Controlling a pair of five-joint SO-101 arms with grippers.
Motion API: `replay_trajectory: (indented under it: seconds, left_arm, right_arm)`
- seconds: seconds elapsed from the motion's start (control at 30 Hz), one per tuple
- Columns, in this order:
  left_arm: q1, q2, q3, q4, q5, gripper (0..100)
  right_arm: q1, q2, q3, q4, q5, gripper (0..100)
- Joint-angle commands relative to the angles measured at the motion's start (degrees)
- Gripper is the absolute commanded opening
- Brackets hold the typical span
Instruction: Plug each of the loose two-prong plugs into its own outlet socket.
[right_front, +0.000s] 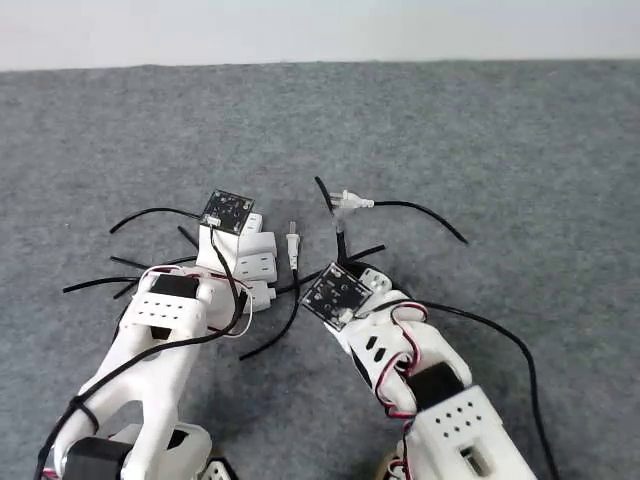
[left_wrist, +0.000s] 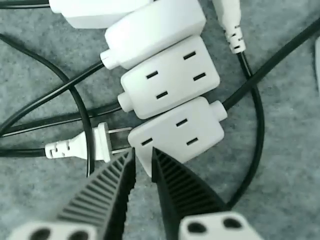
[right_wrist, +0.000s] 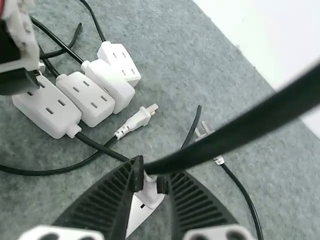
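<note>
Right wrist view: right gripper (right_wrist: 151, 182) clamps a white two-prong plug (right_wrist: 141, 202) (its stiff cord may twist it); left gripper (left_wrist: 142, 157), barely parted, could shove the outlet socket block (left_wrist: 180, 127) askew.

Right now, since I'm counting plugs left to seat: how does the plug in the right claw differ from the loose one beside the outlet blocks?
The held plug is pinched in the right claw, prongs hidden; the loose plug lies free on the carpet, prongs showing. The held plug's cord rises off the carpet; the loose plug's trails flat. Both are white with black cords.
</note>
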Motion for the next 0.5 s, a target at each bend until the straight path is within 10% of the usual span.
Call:
replay_trajectory:
  seconds: [0.0, 0.47]
  left_arm:
    - [-0.26, -0.88, -0.13, -1.23, -0.88, 5]
    - [-0.26, -0.79, 0.13, -2.46, -0.88, 5]
  right_arm:
    - [-0.31, 4.53, -0.62, -3.82, 0.53, 0.8]
    - [3.3, 5.76, -0.09, -4.97, -10.99, 0.8]
